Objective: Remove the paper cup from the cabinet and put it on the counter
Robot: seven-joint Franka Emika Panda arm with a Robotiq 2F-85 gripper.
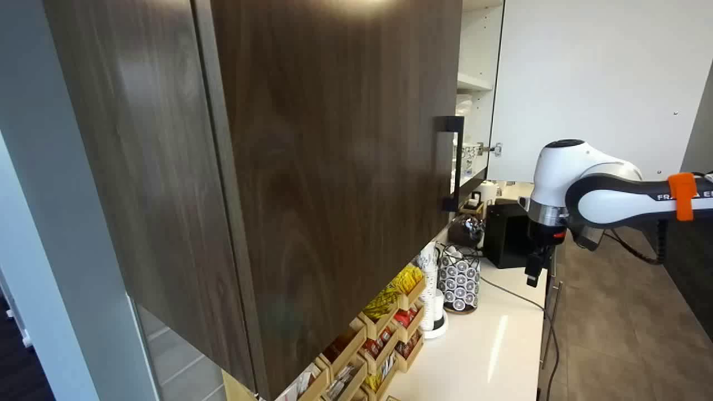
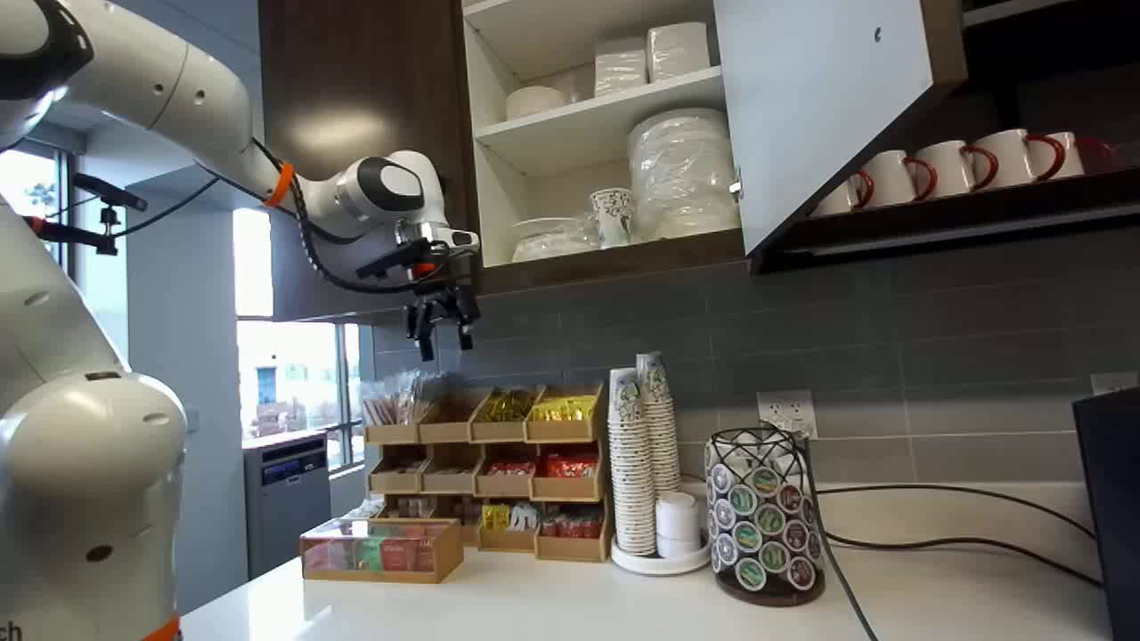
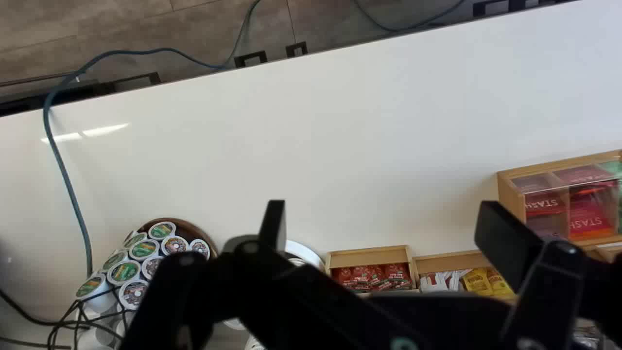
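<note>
The paper cup (image 2: 612, 216) is whitish with a dark scroll pattern and stands upright on the cabinet's lowest shelf, between wrapped plates and a wrapped bundle. The cabinet (image 2: 597, 133) has white shelves and an open door; its dark wood front (image 1: 340, 167) fills much of an exterior view. The pale counter (image 2: 534, 610) lies below and also shows in the wrist view (image 3: 340, 131). My gripper (image 2: 445, 343) is open and empty, pointing down, left of and lower than the cup, apart from it. In the wrist view its fingers (image 3: 382, 218) are wide apart over the counter; the cup is out of view there.
On the counter stand a sachet rack (image 2: 481, 458), a tea box (image 2: 383, 550), stacked cups (image 2: 634, 481) and a pod carousel (image 2: 766, 525). The open door (image 2: 819, 98) juts out right of the shelves. A black bar handle (image 1: 458, 161) sticks out. Mugs (image 2: 948, 169) stand farther right.
</note>
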